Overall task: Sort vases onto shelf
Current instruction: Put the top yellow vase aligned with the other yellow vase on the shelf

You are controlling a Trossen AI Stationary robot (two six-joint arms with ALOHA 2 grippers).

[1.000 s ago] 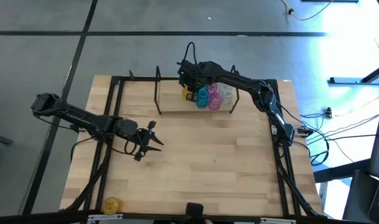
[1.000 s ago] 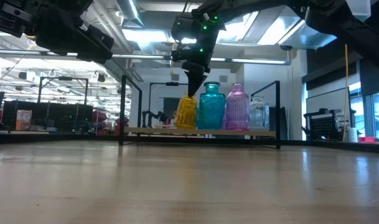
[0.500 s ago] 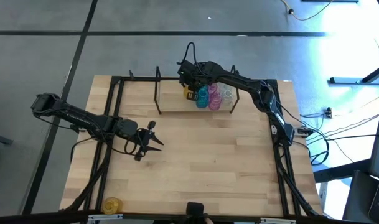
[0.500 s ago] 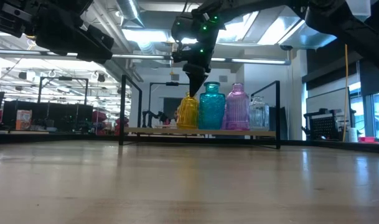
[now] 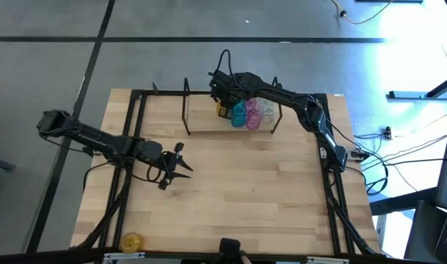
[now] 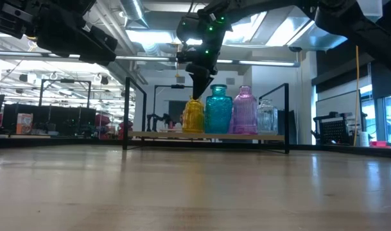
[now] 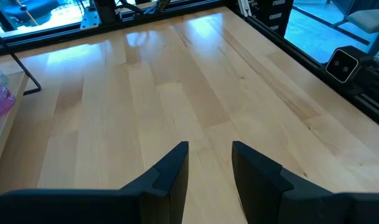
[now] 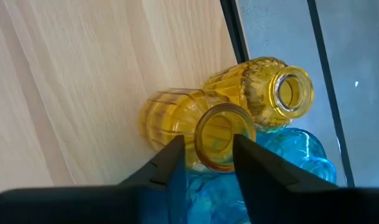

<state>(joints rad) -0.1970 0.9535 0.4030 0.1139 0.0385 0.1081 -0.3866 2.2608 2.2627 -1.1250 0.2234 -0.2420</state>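
Observation:
On the shelf [image 6: 156, 135] at the table's far side stand a yellow vase [image 6: 193, 115], a teal vase [image 6: 217, 110], a pink vase [image 6: 244, 110] and a clear vase [image 6: 267, 117], each on its base. In the right wrist view a second, ribbed yellow vase [image 8: 270, 93] stands behind the first. My right gripper [image 8: 208, 143] points down over the nearer yellow vase [image 8: 177, 118], its fingers on either side of the mouth. My left gripper [image 7: 209, 152] hovers open over the table's left half [image 5: 180, 165] with nothing between its fingers. My right gripper comes from above at the yellow vase's mouth [image 8: 221, 134]. A gap shows between one finger [image 8: 170, 158] and the rim. The other finger [image 8: 254, 162] covers the rim's edge, so I cannot tell whether it touches. The vase stands upright on the shelf board.
Another yellow vase [image 5: 133, 240] lies near the table's front left corner. Black wire uprights [image 6: 126, 112] stand at both ends of the shelf. Black rails [image 5: 128, 183] run along the table's sides. Bare wood lies between the shelf and the near edge.
The yellow vase under my right gripper leaned toward the teal vase a second ago. It now stands upright on the shelf beside it. Neither arm has shifted visibly.

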